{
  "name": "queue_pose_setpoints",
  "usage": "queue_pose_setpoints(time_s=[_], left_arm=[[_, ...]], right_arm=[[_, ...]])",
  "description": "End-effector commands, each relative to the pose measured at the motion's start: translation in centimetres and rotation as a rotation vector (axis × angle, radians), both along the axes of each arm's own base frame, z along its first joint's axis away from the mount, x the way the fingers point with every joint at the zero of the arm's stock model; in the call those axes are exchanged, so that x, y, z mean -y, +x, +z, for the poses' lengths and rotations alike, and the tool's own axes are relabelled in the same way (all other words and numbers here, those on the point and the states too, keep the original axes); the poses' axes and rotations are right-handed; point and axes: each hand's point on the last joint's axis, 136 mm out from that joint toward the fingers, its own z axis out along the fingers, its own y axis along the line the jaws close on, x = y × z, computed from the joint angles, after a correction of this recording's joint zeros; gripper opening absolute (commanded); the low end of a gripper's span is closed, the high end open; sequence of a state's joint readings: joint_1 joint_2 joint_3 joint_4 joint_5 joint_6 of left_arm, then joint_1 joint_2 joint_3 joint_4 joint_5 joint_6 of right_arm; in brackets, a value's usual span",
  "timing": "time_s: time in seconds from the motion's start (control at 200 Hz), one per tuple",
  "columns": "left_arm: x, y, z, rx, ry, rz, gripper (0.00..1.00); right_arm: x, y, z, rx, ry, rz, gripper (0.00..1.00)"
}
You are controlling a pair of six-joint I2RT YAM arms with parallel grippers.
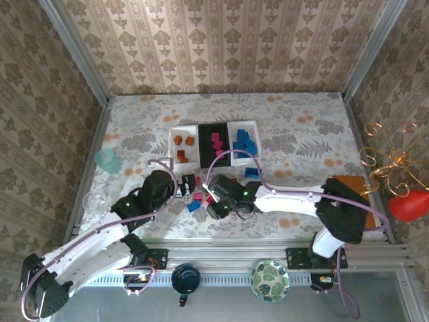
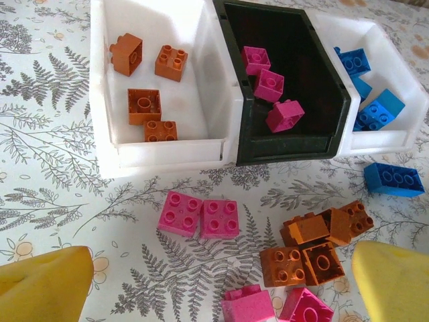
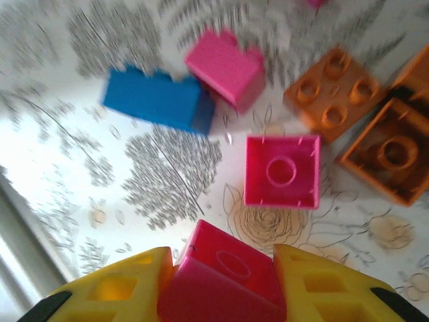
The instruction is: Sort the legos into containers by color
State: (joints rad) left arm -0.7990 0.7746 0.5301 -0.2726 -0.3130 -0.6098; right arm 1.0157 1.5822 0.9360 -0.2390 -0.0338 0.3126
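My right gripper (image 3: 224, 285) is shut on a magenta lego (image 3: 228, 268), just above the table. Below it lie a blue lego (image 3: 157, 100), two more magenta legos (image 3: 281, 171) and orange ones (image 3: 328, 94). My left gripper (image 2: 218, 288) is open over two pink legos (image 2: 201, 216) and an orange cluster (image 2: 322, 238), its yellow fingers (image 2: 40, 285) wide apart. Beyond them stand the containers: a white tray (image 2: 107, 121) with orange legos, a black tray (image 2: 281, 151) with magenta ones, and a white tray (image 2: 402, 74) with blue ones. Both grippers (image 1: 201, 191) meet at the loose pile.
A loose blue lego (image 1: 252, 172) lies right of the pile. A teal cup (image 1: 107, 161) stands at the left. A dark cup (image 1: 185, 278) and a green-patterned bowl (image 1: 269, 280) sit on the near rail. An orange-brown pad (image 1: 352, 184) is at the right edge.
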Motion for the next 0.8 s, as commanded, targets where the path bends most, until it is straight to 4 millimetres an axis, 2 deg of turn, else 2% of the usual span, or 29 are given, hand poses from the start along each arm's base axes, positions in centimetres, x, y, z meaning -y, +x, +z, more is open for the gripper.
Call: queue_pose_setpoints(time_s=[0.0,0.105,0.22,0.325,0.42,0.495,0.64,0.74,0.795], left_arm=[[-0.6,-0.2,-0.3,-0.010,0.018,0.022,1.00],[-0.6,-0.2,-0.5,-0.016,0.022,0.024,1.00],[-0.5,-0.3,-0.7,-0.021,0.018,0.018,1.00],[-0.4,-0.4,-1.0,-0.032,0.018,0.007,1.00],[-0.2,-0.6,-1.4,-0.049,0.019,0.000,1.00],[-0.1,-0.7,-1.9,-0.067,0.023,-0.006,1.00],[0.2,-0.9,-2.7,-0.093,0.025,-0.019,1.00],[0.4,-1.0,-3.3,-0.109,0.024,-0.028,1.00],[0.6,-1.1,-3.5,-0.116,0.023,-0.035,1.00]], right_arm=[[0.1,2.9,4.5,0.070,0.109,-0.039,0.32],[0.7,7.6,7.3,0.121,0.179,-0.144,0.32],[1.2,13.0,8.4,0.177,0.187,-0.267,0.31],[1.1,17.3,7.9,0.229,0.144,-0.342,0.31],[1.0,20.7,6.5,0.254,0.073,-0.396,0.32],[0.8,22.7,5.6,0.245,0.046,-0.432,0.33],[0.1,25.0,4.8,0.241,0.020,-0.464,0.40],[-0.1,26.1,5.0,0.243,0.020,-0.487,0.56],[-0.4,26.3,5.7,0.252,0.040,-0.486,0.65]])
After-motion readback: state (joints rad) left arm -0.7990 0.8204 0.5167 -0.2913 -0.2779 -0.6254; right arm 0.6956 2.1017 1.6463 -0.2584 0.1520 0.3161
